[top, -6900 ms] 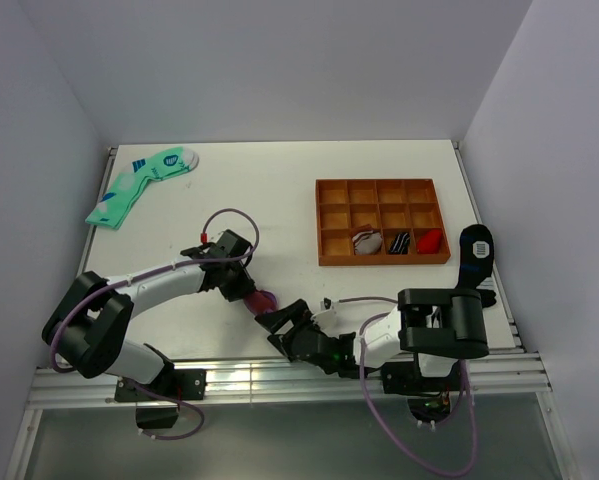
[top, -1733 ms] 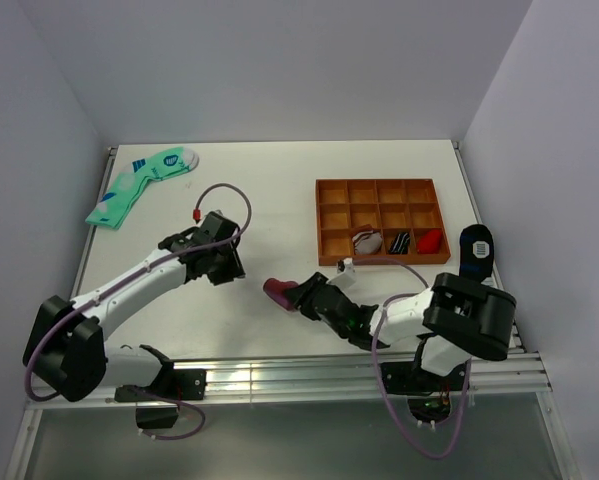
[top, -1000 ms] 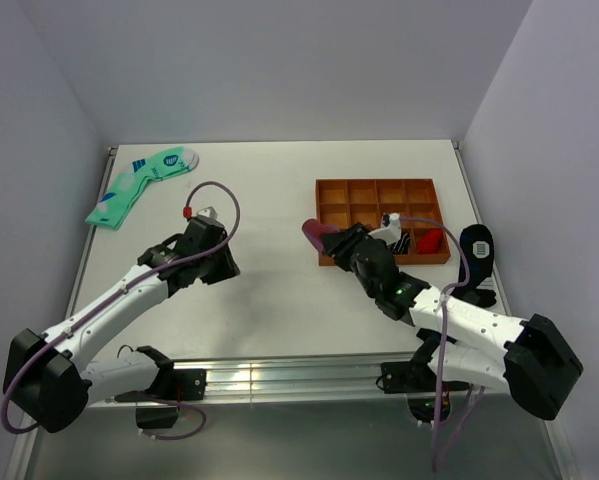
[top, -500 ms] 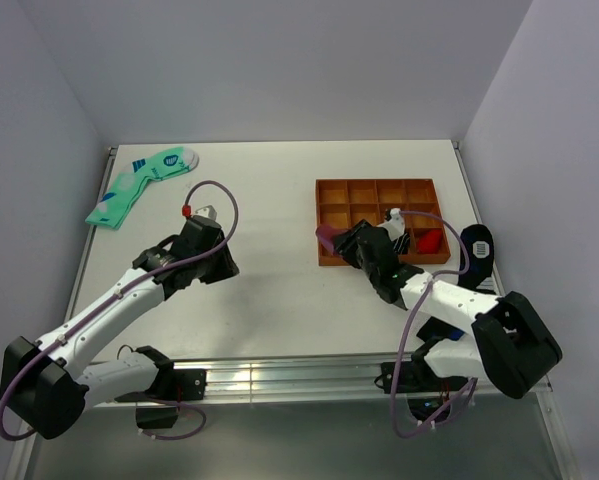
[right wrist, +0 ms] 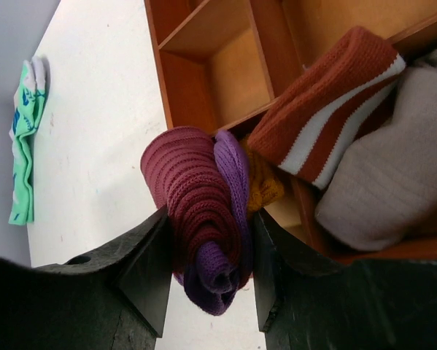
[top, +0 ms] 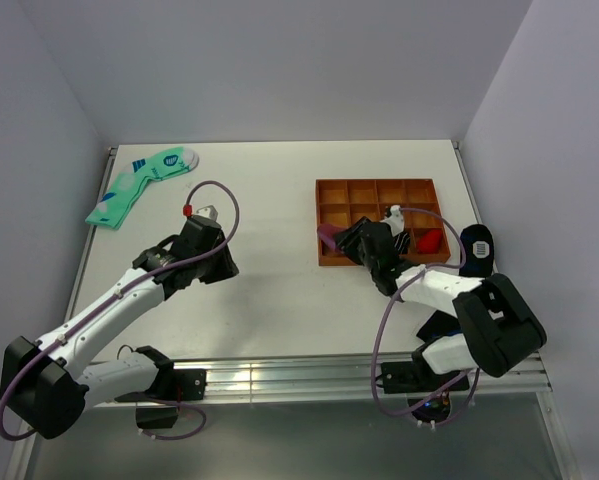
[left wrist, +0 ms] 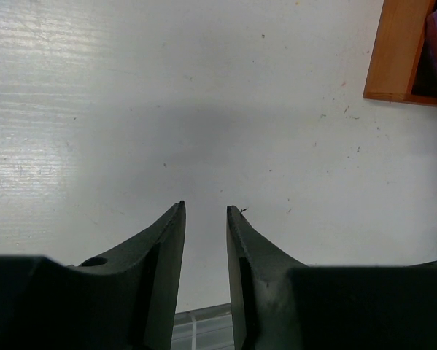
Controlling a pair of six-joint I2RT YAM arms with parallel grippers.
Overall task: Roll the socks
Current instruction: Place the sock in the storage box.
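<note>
1. At the tray's (top: 377, 182) near-left corner, the right pincer (right wrist: 211, 237) is clamped on the socks (right wrist: 196, 182), one finger pressed to each side of the maroon bundle.
2. From overhead the socks (top: 327, 236) sit at the tray's left wall, beside the cell next to the rust roll (right wrist: 327, 109) and grey roll (right wrist: 393, 175). I cannot tell whether the bundle is inside the rim or above it.
3. A purple end hangs below the grip, and a bit of mustard cuff shows behind. To my eye the roll is not tightly tucked.
4. Over bare desk (top: 279, 190), well apart from the tray, the left pincer (left wrist: 206, 211) hangs with its jaws a little apart and nothing between them.
5. Risk one: a release now may let the bundle spring open, since only the squeeze seems to hold its shape.
6. Risk two: the bundle straddles the wall, so a drop could tip it outward onto the desk.
7. Risk three: a finger coming down on the wooden wall could shove the tray or jam against it.
8. Risk four: the loose purple end could snag on the rim or drag the rust roll as the pincer pulls away.
9. Mint socks (top: 139, 185) lie at the far-left corner, out of the way.
</note>
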